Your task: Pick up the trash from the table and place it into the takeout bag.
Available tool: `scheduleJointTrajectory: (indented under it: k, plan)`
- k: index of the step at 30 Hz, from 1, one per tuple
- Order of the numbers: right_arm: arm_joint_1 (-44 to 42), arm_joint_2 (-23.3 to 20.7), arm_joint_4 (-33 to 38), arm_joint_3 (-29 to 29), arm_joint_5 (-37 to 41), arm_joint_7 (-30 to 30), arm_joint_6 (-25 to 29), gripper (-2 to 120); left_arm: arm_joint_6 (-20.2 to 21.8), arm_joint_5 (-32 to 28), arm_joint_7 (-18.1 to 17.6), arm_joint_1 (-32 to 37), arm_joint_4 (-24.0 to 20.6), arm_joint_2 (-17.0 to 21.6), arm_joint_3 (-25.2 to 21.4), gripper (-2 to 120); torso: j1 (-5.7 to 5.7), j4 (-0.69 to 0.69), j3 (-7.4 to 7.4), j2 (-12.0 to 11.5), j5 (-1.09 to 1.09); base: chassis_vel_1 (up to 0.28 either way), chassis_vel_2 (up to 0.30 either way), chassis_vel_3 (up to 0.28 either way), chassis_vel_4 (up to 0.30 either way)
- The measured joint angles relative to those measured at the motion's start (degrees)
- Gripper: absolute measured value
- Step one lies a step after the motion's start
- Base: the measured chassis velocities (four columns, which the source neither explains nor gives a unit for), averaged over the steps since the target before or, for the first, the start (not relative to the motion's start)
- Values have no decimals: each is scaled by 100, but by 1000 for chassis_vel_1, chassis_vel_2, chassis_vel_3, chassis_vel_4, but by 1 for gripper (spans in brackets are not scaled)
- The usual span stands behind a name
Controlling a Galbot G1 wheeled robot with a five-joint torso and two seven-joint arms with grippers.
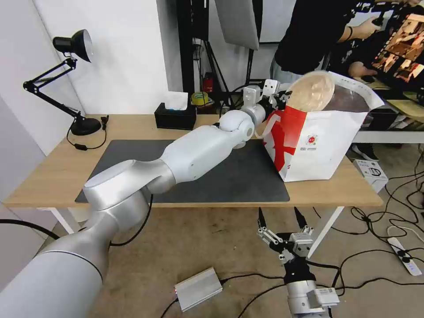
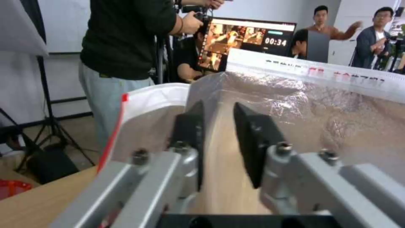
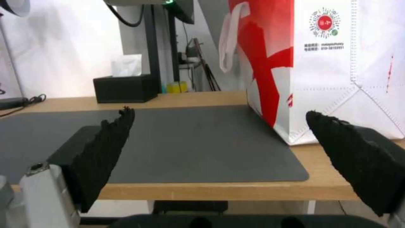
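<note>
- Left hand point(image 1: 282, 98) releasing beige bowl point(image 1: 311, 91) on edge, tilting into takeout bag point(image 1: 324, 145) mouth just beyond
- Right hand point(image 1: 282, 229) idling released in front of table

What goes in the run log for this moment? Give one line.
left end effector: letting go of beige bowl, over takeout bag mouth | right end effector: open, parked in front of table edge
</note>
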Motion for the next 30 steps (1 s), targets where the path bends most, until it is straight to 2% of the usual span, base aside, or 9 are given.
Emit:
scheduleJointTrajectory:
  k: [1, 11, 14, 15, 17, 19, 24, 27, 30]
  plan:
    - [0, 0, 0, 0, 0, 0, 0, 100, 0, 0, 0, 0, 0, 0, 0, 30, 0, 0, 0, 0, 0, 0, 0, 0, 0]
    - [0, 0, 0, 0, 0, 0, 0, 100, -18, 43, -9, -9, -12, 78, 6, 67, 0, 1, 0, 0, 0, 0, 0, 0, 0]
    - [1, 0, 0, 0, 0, 0, 0, 100, -23, 44, -26, -8, -60, 100, -31, 81, 0, 0, 0, 0, 0, 0, 0, 0, 0]
    - [1, 0, 0, 0, 0, 0, 0, 100, -23, 44, -26, -8, -60, 100, -31, 81, 0, 0, 0, 0, 0, 0, 0, 0, 0]
    - [0, 0, 0, 0, 0, 0, 0, 100, -23, 43, -72, 7, -199, 162, -88, 88, 0, 0, 0, 0, 0, 0, 0, 0, 0]
    - [0, 0, 0, 0, 0, 0, 0, 100, -20, 26, -197, 37, -643, 410, -157, 98, 0, -2, 0, 0, 0, 0, 0, 0, 0]
    - [0, 0, 0, 0, 0, 0, 0, 100, -85, 95, -433, 79, -1040, 760, -257, 100, 0, 1, 0, 1, 0, 0, 0, 0, 0]
    - [0, 0, 0, 0, 0, 0, 0, 100, -323, 464, -814, 145, -1354, 1101, -448, 100, 1, 1, 0, 1, -1, 0, 0, 0, 0]
    - [0, 0, 0, 0, 0, 0, 0, 100, -361, 581, -1004, 192, -1613, 1328, -538, 100, 0, 0, 0, 1, -1, 0, 0, 0, 0]
